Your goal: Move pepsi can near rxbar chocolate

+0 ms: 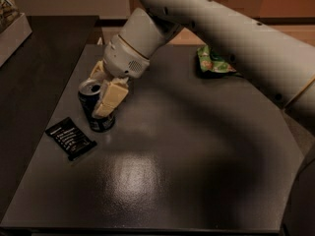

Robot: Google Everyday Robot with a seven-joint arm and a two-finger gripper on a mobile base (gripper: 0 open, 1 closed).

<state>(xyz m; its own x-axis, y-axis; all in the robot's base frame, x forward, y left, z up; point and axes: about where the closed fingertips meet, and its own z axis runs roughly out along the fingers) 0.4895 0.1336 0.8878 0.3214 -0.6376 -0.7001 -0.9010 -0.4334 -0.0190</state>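
Note:
The pepsi can (pixel 102 122), dark blue with a silver top, stands upright on the dark table (pixel 177 161) at the left. My gripper (pixel 102 96) reaches down from the upper right and is opening around the can. One cream finger (pixel 110 99) lies across the can's front and the other sits behind it. The rxbar chocolate (pixel 70 137), a flat black bar with white text, lies on the table just left of and in front of the can, a small gap apart.
A green crinkled snack bag (pixel 212 61) lies at the table's far right, partly behind my arm (pixel 231 33). A pale box (pixel 12 31) stands on the darker surface beyond the table's left edge.

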